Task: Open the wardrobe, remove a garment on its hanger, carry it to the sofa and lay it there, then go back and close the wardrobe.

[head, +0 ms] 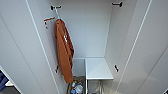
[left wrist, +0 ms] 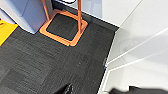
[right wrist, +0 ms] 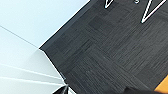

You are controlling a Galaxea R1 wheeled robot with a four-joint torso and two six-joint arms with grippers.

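Open wardrobe, orange jacket vertical

Head view: wardrobe interior seen from close, high, looking forward and down.
Left wrist view: carpet seen from above, beside a white door.
Right wrist view: the same, by another door.
Shared: carpet, white panels.

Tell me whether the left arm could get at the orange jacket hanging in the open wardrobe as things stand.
Probably yes: the wardrobe stands open and nothing hangs in front of the orange jacket on its left side. The arm sits well above the carpet.
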